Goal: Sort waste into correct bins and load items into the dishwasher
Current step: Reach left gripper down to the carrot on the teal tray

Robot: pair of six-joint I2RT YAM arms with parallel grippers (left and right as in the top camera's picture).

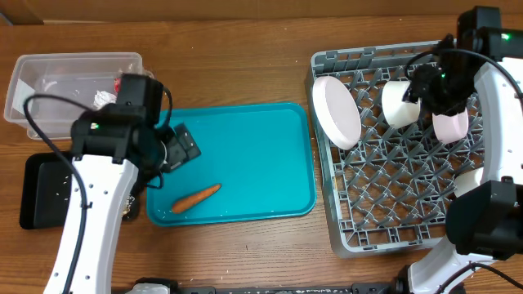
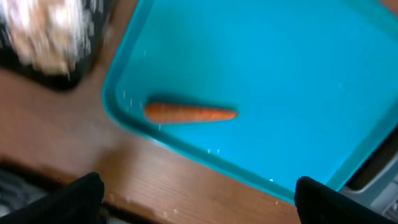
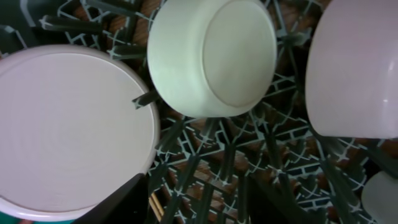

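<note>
A small orange carrot (image 1: 196, 197) (image 2: 189, 112) lies at the front left of the teal serving tray (image 1: 261, 155). My left gripper (image 1: 176, 149) (image 2: 199, 202) hangs open and empty over the tray's left edge, near the carrot. Beige food scraps with rice (image 2: 43, 34) lie blurred in the black tray (image 1: 45, 192). The grey dish rack (image 1: 384, 212) holds the white plate (image 1: 335, 110) (image 3: 68, 130), a white bowl (image 1: 400, 102) (image 3: 211, 56), a pink bowl (image 1: 449, 124) (image 3: 354, 68) and a small cup (image 1: 467, 181). My right gripper (image 1: 429, 88) (image 3: 199, 208) is open and empty above the rack between the bowls.
A clear plastic tub (image 1: 49, 69) stands at the back left with white and red waste (image 1: 105, 96) inside, partly hidden by my left arm. Bare wooden table lies in front of the teal tray. Thin wooden sticks (image 3: 157, 204) show under the rack grid.
</note>
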